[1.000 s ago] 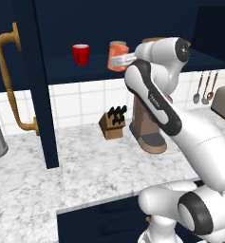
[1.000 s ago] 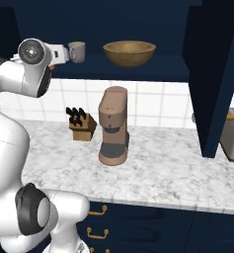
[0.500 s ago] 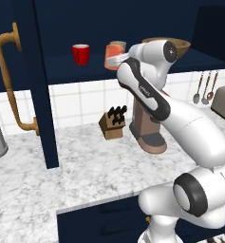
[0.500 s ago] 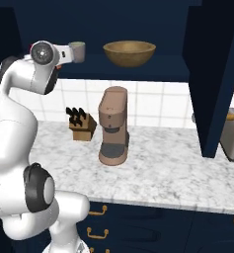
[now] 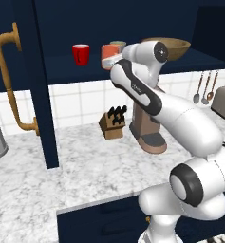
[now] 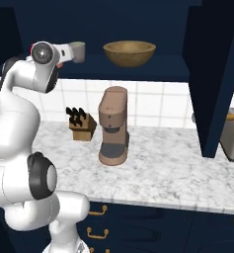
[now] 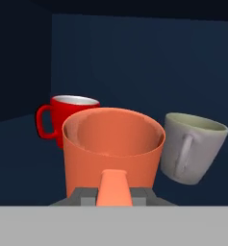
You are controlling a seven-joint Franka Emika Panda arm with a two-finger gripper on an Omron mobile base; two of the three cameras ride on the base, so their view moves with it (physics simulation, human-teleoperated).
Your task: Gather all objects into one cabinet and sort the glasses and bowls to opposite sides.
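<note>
Cabinet (image 5: 38, 95), dark navy, door swung open with its long curved brass handle (image 5: 12, 80) facing out; 1 shelf inside carrying 4 items. Red cup (image 5: 80, 53): upright at the left of the shelf, handle visible in the hand view (image 7: 62, 120). Orange-coral cup (image 7: 113, 151): upright, just right of the red one, its handle clamped between the closed jaws of the gripper (image 7: 113, 192). Grey-beige cup (image 7: 192, 146): close beside the orange-coral cup on its right, tilted in the hand view; seen near the arm's wrist in the right base view (image 6: 77, 52). Tan bowl (image 6: 129, 52): wide, shallow, upright, at the right of the shelf, apart from the 3 cups. Below, on the marble counter (image 6: 158, 170): brown coffee machine (image 6: 113, 126), knife block (image 6: 81, 124).
</note>
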